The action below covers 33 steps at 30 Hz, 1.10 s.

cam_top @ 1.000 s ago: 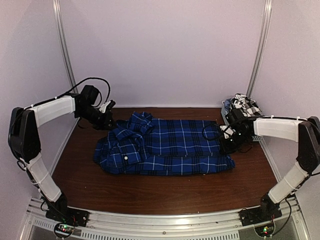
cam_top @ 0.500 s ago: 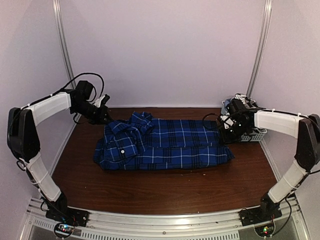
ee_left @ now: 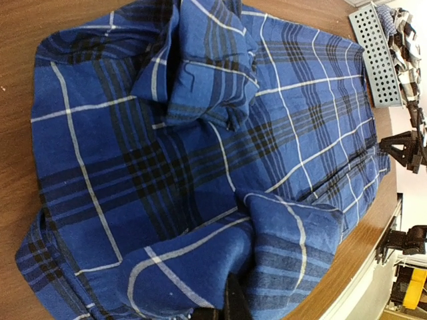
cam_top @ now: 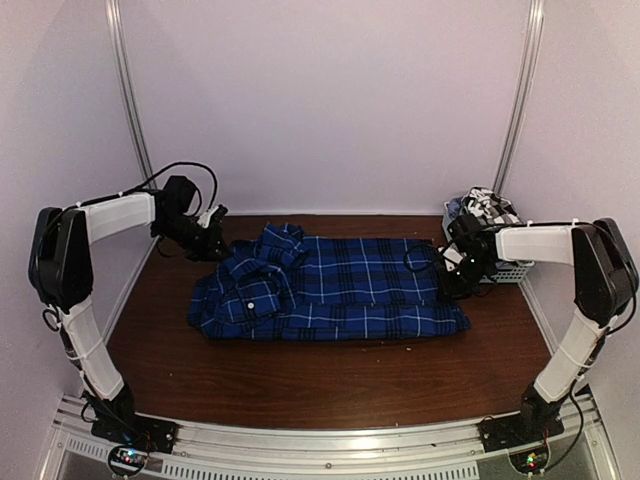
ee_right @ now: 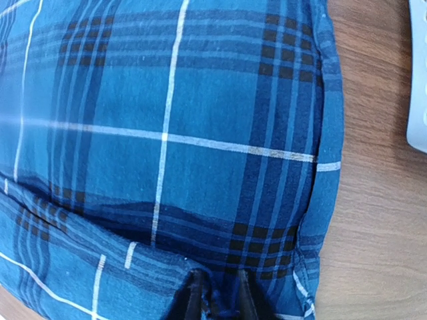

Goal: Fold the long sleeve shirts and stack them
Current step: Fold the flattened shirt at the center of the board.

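The royal-blue plaid long sleeve shirt (cam_top: 330, 290) lies folded lengthwise across the middle of the table, collar end to the left. My left gripper (cam_top: 213, 243) sits at its far-left corner, shut on a bunched fold of the blue cloth (ee_left: 200, 133), which billows around the dark finger tip (ee_left: 230, 307). At the shirt's right edge, my right gripper (cam_top: 447, 283) is low on the cloth (ee_right: 167, 133). Its two fingers (ee_right: 219, 297) stand slightly apart, with a fold of the hem between them. A black-and-white check shirt (cam_top: 490, 210) is heaped in the basket.
A small grey slotted basket (cam_top: 515, 268) stands at the back right, close behind my right wrist; it also shows in the left wrist view (ee_left: 373, 60) and the right wrist view (ee_right: 419, 80). Bare brown table (cam_top: 330, 385) lies in front of the shirt. White walls close in on three sides.
My right gripper swung back toward the basket, then returned down to the shirt's right edge, and its fingers have parted. My left gripper drew back left, then came back to the collar corner.
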Available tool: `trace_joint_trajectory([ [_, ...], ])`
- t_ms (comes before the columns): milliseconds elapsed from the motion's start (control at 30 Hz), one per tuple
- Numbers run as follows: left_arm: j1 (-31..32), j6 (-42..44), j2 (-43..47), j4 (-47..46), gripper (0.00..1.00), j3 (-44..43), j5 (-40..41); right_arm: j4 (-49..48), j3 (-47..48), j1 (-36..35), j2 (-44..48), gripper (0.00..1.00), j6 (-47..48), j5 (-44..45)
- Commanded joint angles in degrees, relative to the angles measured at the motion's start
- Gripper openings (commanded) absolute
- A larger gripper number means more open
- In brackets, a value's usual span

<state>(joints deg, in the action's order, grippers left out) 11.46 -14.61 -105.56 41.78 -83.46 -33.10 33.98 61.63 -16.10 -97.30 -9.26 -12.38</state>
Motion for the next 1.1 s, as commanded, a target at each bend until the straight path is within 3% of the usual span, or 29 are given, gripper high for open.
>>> trace_joint_trajectory([
  [0, -0.39, 0.96, -0.21, -3.63, 0.00, 2.50, -2.01, -2.30, -1.38, 0.42, 0.66, 0.28, -0.64, 0.66],
  [267, -0.31, 0.91, -2.06, -4.65, 0.04, 1.69, -4.88, -4.35, -1.90, -2.94, 9.96, 0.59, -2.50, 1.46],
  [467, -0.26, -0.97, -4.18, -7.11, 0.10, -0.69, -6.28, -9.49, -3.45, -8.67, 15.07, 0.61, -6.23, -2.42],
  [600, -0.24, -3.40, -3.79, -10.31, 0.24, -1.66, -3.94, -10.38, -2.92, -13.68, 14.37, 0.62, -7.31, -0.84],
  [733, -0.31, -4.71, 0.19, -13.62, 0.38, -0.99, 3.88, -10.64, -3.28, -16.08, 12.97, 0.63, -8.01, -0.16],
  [833, -0.30, -4.93, 5.43, -16.37, 0.48, 2.90, 6.52, -11.30, -4.09, -17.04, 12.37, 0.63, -8.60, 0.00],
  [1067, 3.07, -4.67, 17.17, -24.46, 0.63, 19.71, 4.14, -13.26, -4.29, -18.75, 9.97, 0.63, -9.44, -0.81],
])
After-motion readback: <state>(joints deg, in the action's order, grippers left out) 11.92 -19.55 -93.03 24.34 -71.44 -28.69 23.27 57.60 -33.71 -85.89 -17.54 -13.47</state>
